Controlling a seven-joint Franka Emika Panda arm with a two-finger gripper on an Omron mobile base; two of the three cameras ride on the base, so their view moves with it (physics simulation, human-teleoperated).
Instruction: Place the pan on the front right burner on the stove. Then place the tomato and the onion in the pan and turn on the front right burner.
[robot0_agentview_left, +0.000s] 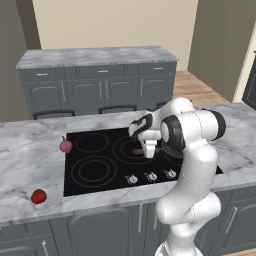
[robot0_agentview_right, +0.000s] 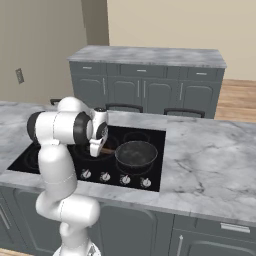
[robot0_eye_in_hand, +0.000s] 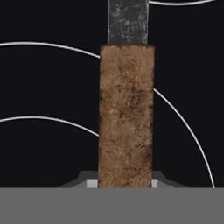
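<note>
Pan (robot0_agentview_right: 136, 154) w/ nothing inside, on stove (robot0_agentview_right: 131, 137).

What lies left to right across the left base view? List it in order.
tomato → onion → pan handle, with the gripper down on it → the robot's big white arm.

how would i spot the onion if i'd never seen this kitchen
Find the black glass stove set in the marble counter. The onion sits at its left edge, near the back corner: a dull pinkish-purple bulb with a stem tip, unlike the glossy red tomato nearer the front.
</note>
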